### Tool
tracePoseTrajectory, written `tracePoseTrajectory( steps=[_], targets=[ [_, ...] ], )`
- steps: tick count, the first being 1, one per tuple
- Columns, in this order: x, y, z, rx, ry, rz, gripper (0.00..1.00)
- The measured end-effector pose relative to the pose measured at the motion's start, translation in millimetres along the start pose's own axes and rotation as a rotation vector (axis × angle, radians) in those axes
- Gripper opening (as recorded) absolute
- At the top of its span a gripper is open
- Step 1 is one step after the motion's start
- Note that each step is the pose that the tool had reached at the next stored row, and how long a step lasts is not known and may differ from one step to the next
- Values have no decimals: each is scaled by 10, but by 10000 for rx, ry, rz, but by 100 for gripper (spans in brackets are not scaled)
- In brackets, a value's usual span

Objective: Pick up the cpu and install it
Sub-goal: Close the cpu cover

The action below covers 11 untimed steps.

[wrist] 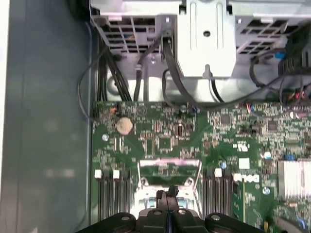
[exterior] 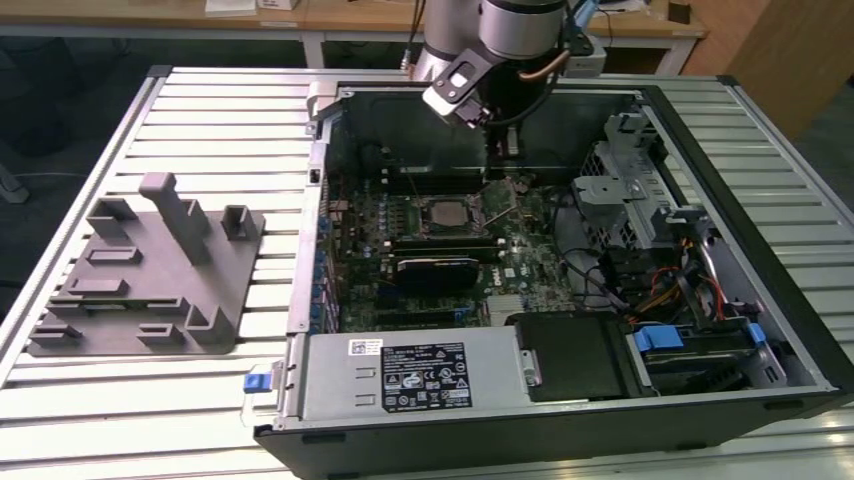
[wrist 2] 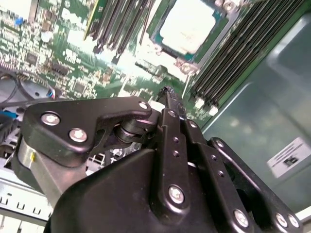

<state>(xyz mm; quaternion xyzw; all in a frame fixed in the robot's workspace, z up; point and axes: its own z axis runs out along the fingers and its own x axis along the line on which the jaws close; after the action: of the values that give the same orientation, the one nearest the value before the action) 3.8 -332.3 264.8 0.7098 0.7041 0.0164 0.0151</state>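
Note:
The cpu [exterior: 445, 212], a silvery square with a thin green rim, lies flat in the motherboard socket inside the open computer case [exterior: 721, 120]. In the second wrist view the cpu [wrist 2: 190, 25] sits in its socket frame between rows of memory slots [wrist 2: 233, 63]. My gripper [exterior: 509, 160] hangs above the board, a little to the exterior view's right of and behind the socket. Its black fingers [wrist 2: 167, 104] are pressed together with nothing between them. In the first wrist view the gripper [wrist: 170, 193] points down over the socket's raised metal frame [wrist: 170, 167].
A grey plastic holder block [exterior: 147, 270] stands on the slatted table at the exterior view's left. The case holds a power supply [exterior: 414, 375], a drive cage [exterior: 641, 200] with cables, and a heatsink [wrist: 294, 177]. Case walls surround the board.

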Motion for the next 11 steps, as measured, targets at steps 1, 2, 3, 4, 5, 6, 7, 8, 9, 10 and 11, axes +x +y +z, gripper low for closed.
tracePoseTrajectory(
  steps=[1, 2, 3, 4, 5, 6, 7, 8, 9, 10, 11],
  targets=[
    [3, 24, 1, 0, 0, 0, 11],
    [6, 49, 2, 0, -1, -1, 11],
    [8, 73, 4, 0, 0, -1, 11],
    [10, 92, 6, -1, 1, -1, 11],
    [12, 112, 8, -1, 1, 0, 11],
    [14, 133, 10, -1, 0, 0, 11],
    [16, 157, 12, 0, -1, 0, 11],
    [18, 180, 14, 1, -1, -1, 11],
    [20, 201, 16, 1, -3, -1, 11],
    [21, 222, 19, 1, -2, 0, 11],
    [22, 239, 24, 0, 1, 0, 11]
  ],
)
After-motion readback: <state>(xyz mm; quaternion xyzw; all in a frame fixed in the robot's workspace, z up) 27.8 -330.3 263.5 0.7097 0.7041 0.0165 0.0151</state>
